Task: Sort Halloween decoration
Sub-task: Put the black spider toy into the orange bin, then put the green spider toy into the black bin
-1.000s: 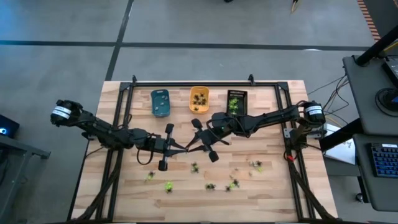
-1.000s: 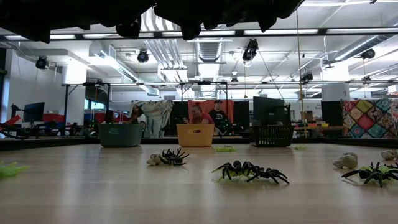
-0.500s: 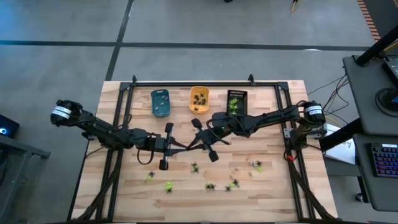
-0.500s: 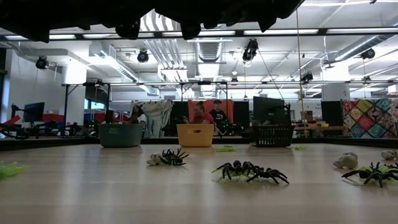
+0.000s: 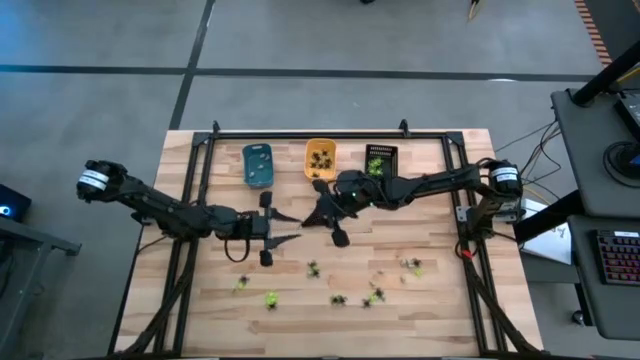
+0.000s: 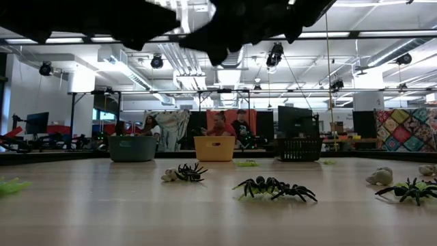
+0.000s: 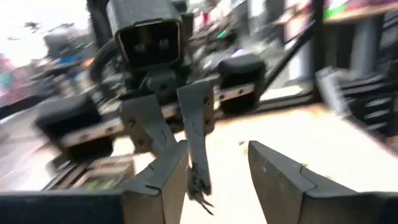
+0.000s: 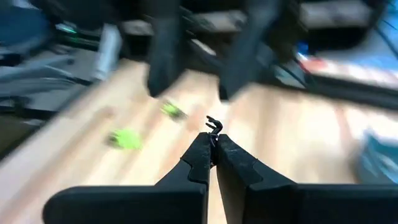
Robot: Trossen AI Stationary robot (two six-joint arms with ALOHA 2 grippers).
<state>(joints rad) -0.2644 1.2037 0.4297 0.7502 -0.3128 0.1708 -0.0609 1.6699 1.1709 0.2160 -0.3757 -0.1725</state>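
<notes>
The right gripper (image 8: pixel 212 149) is clamped on a tiny black spider (image 8: pixel 213 126), which sticks out past its fingertips along the line of the fingers, above mid-table. The left gripper (image 7: pixel 214 163) faces it with fingers apart, holding nothing. Other spiders (image 5: pixel 340 299) lie scattered on the table's (image 5: pixel 440 310) near half; their long axes are too small to tell, and no writing is legible.

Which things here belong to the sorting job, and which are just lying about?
Job: tiny plastic spiders loose on the wooden table; one black spider in the right claw; rectangular trays: blue, orange, black.
Lying about: computer keyboard; people beyond.
</notes>
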